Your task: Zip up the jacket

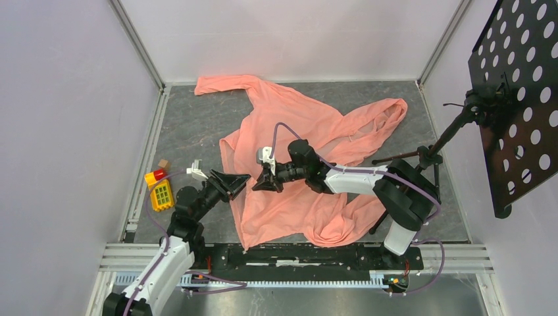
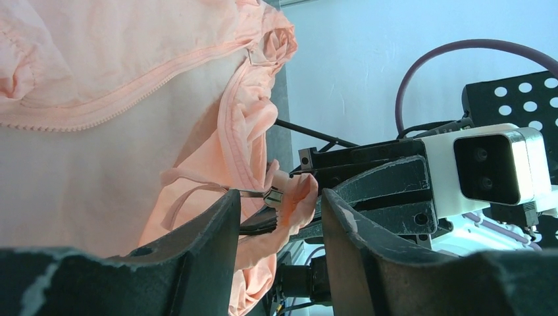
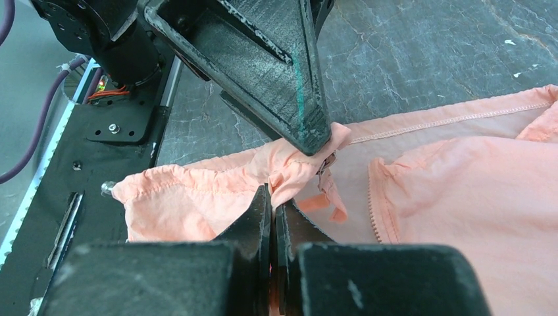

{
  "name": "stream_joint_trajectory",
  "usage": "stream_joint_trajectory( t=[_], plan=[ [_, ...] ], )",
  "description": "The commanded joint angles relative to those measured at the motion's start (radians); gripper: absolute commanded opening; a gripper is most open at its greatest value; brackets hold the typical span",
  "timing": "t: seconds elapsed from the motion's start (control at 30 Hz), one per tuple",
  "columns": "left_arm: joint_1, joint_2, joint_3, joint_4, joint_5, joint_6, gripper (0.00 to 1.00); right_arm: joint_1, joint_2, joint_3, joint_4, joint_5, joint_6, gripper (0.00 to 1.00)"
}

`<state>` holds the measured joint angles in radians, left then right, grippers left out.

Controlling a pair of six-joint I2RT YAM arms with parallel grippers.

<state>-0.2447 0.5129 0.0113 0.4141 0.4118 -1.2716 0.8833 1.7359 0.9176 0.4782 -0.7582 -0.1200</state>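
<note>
jacket (image 1: pixel 289 125) lies crumpled over the worktop (image 1: pixel 191 118) middle, one sleeve toward the far-left corner, hem by the near edge; right gripper (image 3: pixel 273 197) pinched tight on a fabric fold beside the zipper pull (image 2: pixel 268 193); left gripper (image 2: pixel 279 201) fingers apart, straddling that same fold

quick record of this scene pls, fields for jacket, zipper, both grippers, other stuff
jacket: salmon pink, lying crumpled on the grey table
zipper: open, a bare tooth row shows along a loose front edge
right gripper: shut on a bunched fold of the jacket
left gripper: open, tips at that same fold, beside the metal pull
other: toy blocks at the table's left edge
</note>
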Motion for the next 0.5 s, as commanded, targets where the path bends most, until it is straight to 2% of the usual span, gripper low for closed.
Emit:
stream_joint_trajectory(
  t=[0.0,0.13,0.27,0.33,0.4,0.47],
  plan=[
    [-0.002,0.016,-0.037,0.051,0.013,-0.026,0.55,0.005,-0.016,0.018,0.027,0.0,-0.017,0.0],
    [-0.002,0.028,-0.014,0.033,0.013,0.007,0.58,0.009,-0.016,0.023,0.001,0.009,-0.036,0.0],
    [-0.002,0.06,0.06,-0.029,0.015,0.053,0.57,0.02,-0.016,0.037,-0.034,0.021,-0.058,0.0],
    [-0.002,0.083,0.079,-0.038,0.021,0.065,0.5,0.03,-0.018,0.047,-0.063,0.039,-0.079,0.0],
    [-0.002,0.107,0.09,-0.038,0.022,0.084,0.34,0.037,-0.021,0.052,-0.083,0.059,-0.087,0.02],
    [-0.003,0.127,0.098,-0.022,0.031,0.11,0.25,0.037,-0.025,0.056,-0.094,0.063,-0.069,0.15]
  ],
)
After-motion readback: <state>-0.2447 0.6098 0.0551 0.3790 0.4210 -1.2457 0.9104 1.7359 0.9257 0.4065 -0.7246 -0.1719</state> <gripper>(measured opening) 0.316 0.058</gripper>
